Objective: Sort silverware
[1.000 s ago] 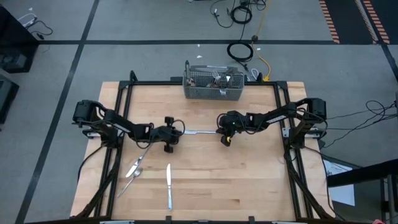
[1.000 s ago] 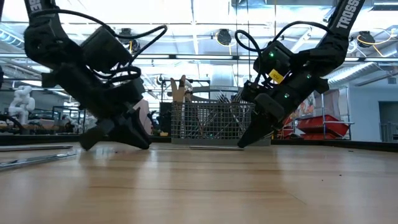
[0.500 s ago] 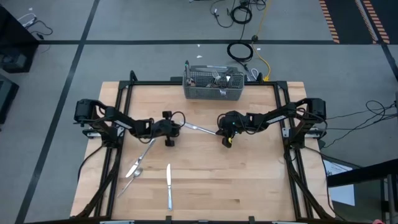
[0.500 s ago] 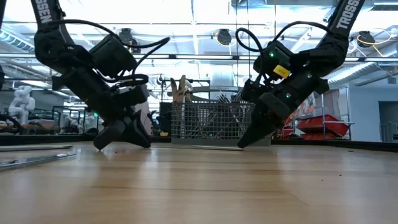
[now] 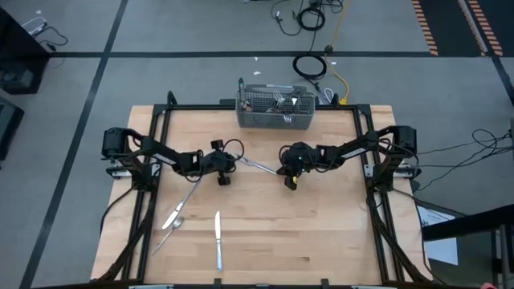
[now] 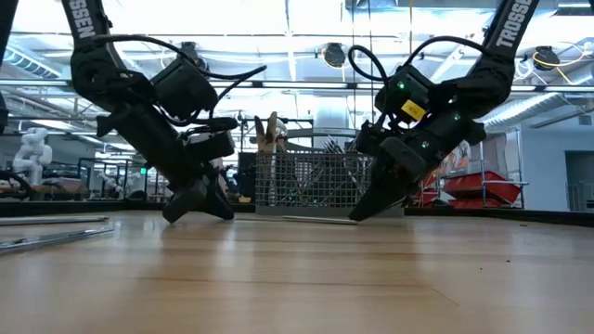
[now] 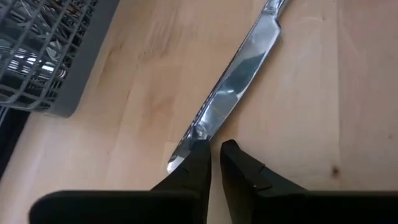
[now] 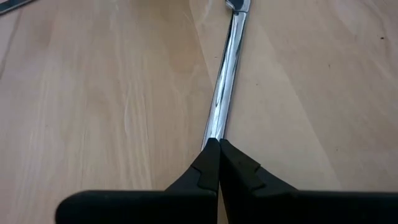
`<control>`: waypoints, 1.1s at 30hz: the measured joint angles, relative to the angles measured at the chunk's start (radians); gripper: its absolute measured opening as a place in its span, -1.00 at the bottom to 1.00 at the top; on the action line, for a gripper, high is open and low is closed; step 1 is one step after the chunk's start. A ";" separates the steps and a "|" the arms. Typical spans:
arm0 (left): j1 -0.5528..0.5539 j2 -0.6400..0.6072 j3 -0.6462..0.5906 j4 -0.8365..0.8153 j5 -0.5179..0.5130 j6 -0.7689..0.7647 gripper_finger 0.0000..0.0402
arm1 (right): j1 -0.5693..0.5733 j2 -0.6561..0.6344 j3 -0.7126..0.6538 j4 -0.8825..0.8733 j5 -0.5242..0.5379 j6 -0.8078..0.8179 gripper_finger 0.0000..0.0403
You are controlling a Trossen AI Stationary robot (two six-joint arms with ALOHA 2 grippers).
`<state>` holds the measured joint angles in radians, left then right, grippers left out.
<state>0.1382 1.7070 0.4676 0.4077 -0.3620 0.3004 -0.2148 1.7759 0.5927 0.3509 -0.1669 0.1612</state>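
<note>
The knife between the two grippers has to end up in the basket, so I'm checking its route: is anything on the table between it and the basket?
Nothing visible. The knife lies on bare wood, and the stretch up to the basket holds nothing. The left gripper and right gripper sit at its two ends, not across that path.

from up top i can't sort the pieces inside the wire basket (image 5: 275, 108); they're too small to tell apart. beside the basket, the table knife (image 7: 233, 93) runs off my left wrist picture's edge, and its near tip shows just left of the left end effector's fingertips. my low view can't resolve the thin knife in front of the basket.
</note>
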 joint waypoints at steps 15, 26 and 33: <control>0.044 0.043 0.040 0.122 -0.035 0.285 -0.73 | 0.000 0.002 -0.001 0.006 -0.026 -0.019 -1.00; 0.067 0.113 0.168 -0.014 0.165 0.363 -0.73 | 0.000 0.002 -0.001 0.007 -0.026 -0.039 -1.00; 0.068 0.101 0.205 -0.171 0.255 0.322 -0.73 | 0.001 0.002 -0.002 0.006 -0.027 -0.053 -1.00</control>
<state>0.2066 1.8082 0.6731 0.2362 -0.1070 0.6221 -0.2138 1.7782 0.5907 0.3571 -0.1935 0.1085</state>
